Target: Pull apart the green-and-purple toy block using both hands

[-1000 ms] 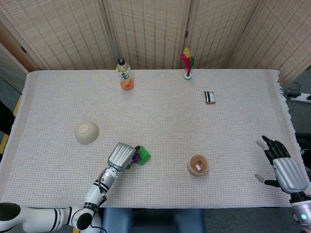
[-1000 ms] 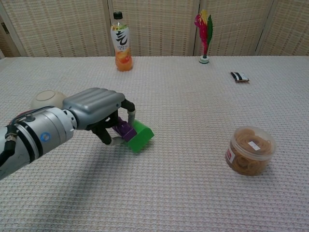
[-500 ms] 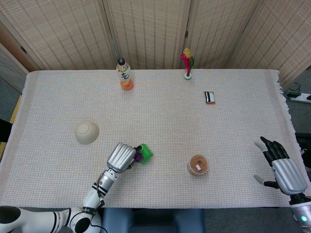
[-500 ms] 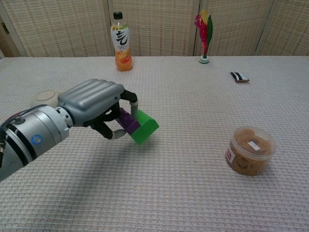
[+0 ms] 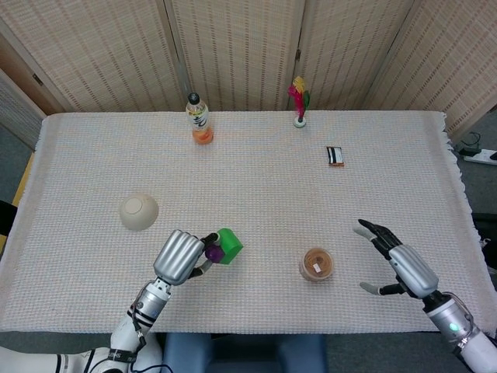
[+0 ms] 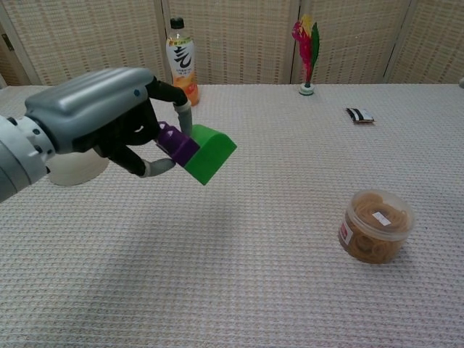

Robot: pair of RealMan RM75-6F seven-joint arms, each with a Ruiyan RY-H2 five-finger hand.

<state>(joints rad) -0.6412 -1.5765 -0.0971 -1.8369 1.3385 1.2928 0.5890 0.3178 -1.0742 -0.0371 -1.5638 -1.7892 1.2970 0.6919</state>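
Left robot hand (image 6: 109, 119) pinches the purple end of the green-and-purple plastic toy block (image 6: 197, 151), held clear above the woven surface (image 5: 256, 186), green end pointing toward my right. Right robot hand (image 5: 397, 260) is spread and empty, well off to the right past the round clear tub (image 5: 316, 264). I'd bring it across, clamp only the green half, then pull straight along the block's axis.

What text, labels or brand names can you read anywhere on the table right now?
Plastic bottle of orange drink: label print too blurred to read.
Clear round tub of rubber bands: lid sticker and red side label too small to read.
Small black-and-white packet: no legible text.
Nothing else carries text.
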